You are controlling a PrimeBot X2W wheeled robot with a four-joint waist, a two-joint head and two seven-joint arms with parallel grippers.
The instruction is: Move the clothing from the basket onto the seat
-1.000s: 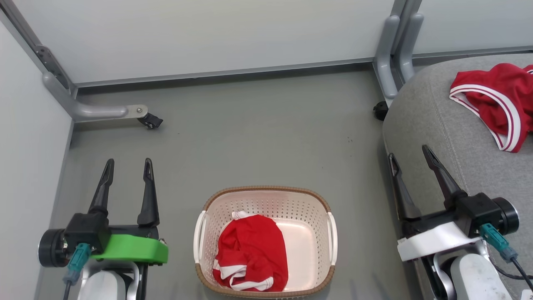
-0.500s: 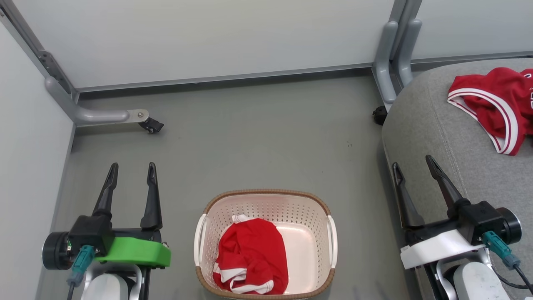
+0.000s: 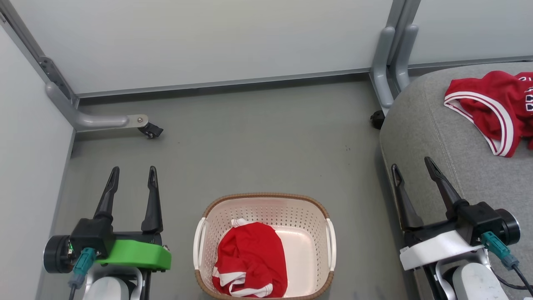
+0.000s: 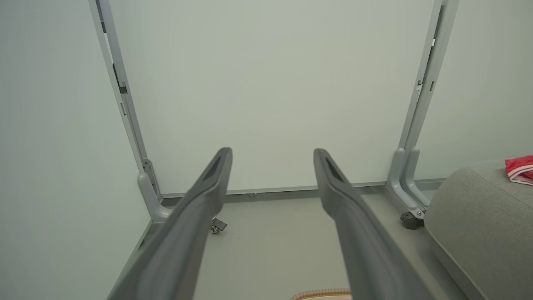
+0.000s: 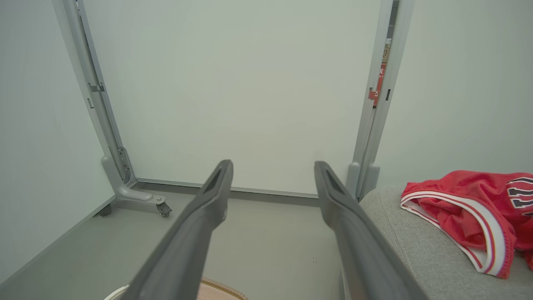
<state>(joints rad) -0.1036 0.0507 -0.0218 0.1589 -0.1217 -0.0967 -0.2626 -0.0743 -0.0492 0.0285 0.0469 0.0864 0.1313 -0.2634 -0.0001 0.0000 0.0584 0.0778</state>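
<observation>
Done so far: one red piece, the jersey (image 3: 487, 104), lies crumpled on the seat (image 3: 433, 137) toward its far right side. Its white-and-red striped trim is turned up and a bit of lettering shows.
Left to do: a red bundle (image 3: 250, 262) with white striped trim sits in the basket (image 3: 264, 195), heaped against the left wall and the near side. The right half of the basket's bottom is bare. I can't tell from here which garment it is.
Basket: it stands on the floor (image 3: 250, 137) between the two arms, off the seat's left edge and not touching it.
Left gripper (image 3: 134, 171): fingers spread wide with nothing between them, hanging over the floor just left of the basket and pointing at the far wall.
Right gripper (image 3: 410, 163): likewise spread and empty, poised at the seat's left edge, well short of the jersey.
Progress: about halfway, by my reckoning, provided nothing is hidden under the bundle.
What remains: one of the arms has to reach down into the basket, pinch the bundle, and carry it across to bare cushion.
</observation>
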